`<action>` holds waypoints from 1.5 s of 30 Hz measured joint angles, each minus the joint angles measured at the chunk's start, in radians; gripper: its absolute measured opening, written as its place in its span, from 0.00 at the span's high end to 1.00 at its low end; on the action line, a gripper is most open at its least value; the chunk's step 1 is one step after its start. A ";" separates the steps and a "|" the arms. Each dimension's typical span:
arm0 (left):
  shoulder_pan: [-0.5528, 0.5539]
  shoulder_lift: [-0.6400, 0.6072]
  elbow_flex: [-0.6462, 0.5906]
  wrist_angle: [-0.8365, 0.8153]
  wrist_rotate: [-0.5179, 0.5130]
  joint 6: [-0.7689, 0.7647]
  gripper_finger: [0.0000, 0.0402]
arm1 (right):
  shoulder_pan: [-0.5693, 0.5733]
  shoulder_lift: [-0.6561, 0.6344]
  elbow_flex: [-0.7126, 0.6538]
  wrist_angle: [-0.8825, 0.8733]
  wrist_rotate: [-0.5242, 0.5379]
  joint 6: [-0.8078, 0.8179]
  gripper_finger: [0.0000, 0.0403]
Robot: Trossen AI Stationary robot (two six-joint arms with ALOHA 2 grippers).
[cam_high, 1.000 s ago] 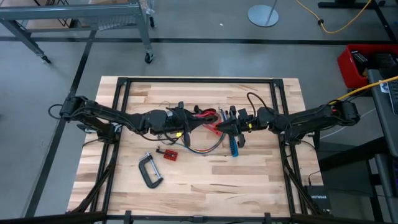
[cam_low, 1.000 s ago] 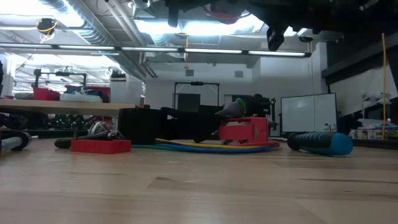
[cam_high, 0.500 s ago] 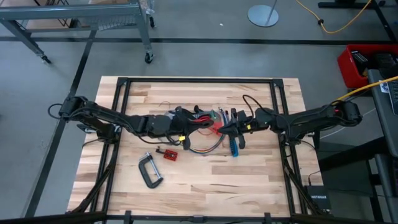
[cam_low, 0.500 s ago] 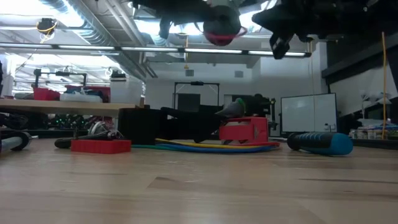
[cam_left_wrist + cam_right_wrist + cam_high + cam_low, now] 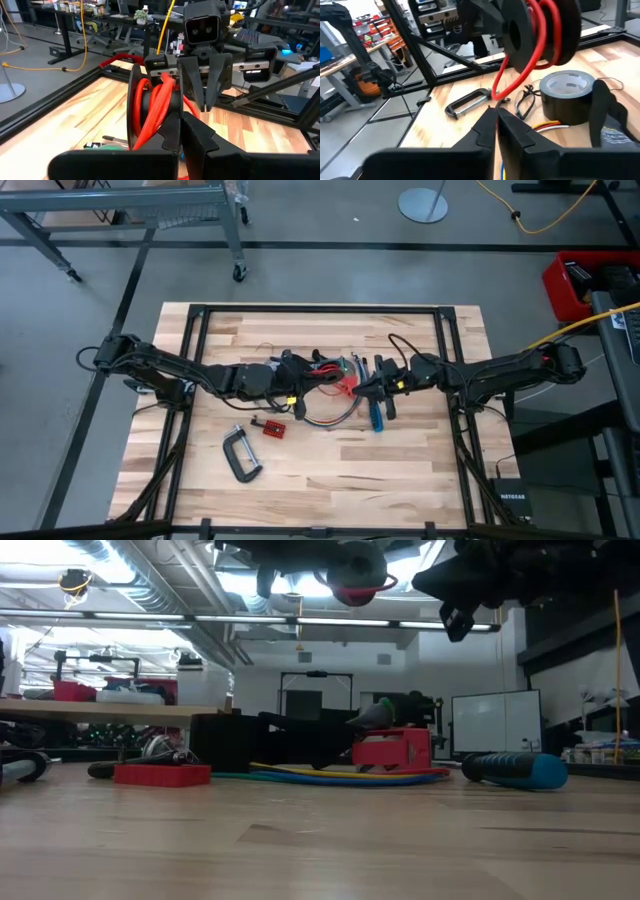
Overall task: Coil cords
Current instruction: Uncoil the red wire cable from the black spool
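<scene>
A black spool wound with red cord hangs in the air above the table's middle, and my left gripper is shut on it. My right gripper faces it from the table's right, its fingers nearly shut, a little short of the red cord's loose run below the spool. In the high view a small gap parts my right gripper from the spool. A cord of coloured strands lies in a loose arc on the table beneath them. My left gripper pinches one black flange of the spool at its rim between its two fingers. It comes roughly level from the table's left. The spool is lifted clear of the table, its flanges upright. My right gripper holds nothing, its fingertips near the red cord's loose run, and comes roughly level from the table's right. The cord hangs in a slack loop from the spool.
A black tape roll stands on the table under the spool, with a thin black wire beside it. A blue-handled screwdriver, a small red block and a metal C-clamp lie toward the near side.
Both grippers have tipped a little further, to nearly level. The spool has sunk a little and now shows whole at the top of the low view. The things on the table have not moved.
</scene>
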 joint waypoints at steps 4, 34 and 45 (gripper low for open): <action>0.000 0.000 0.000 -0.003 0.000 0.001 1.00 | 0.000 0.000 0.000 0.010 -0.002 0.009 0.82; -0.001 0.002 0.000 0.076 0.002 0.020 1.00 | 0.000 0.236 0.017 0.343 0.051 0.075 0.46; -0.002 0.002 0.001 0.069 0.003 0.018 1.00 | 0.001 0.293 0.150 0.234 -0.047 0.072 0.87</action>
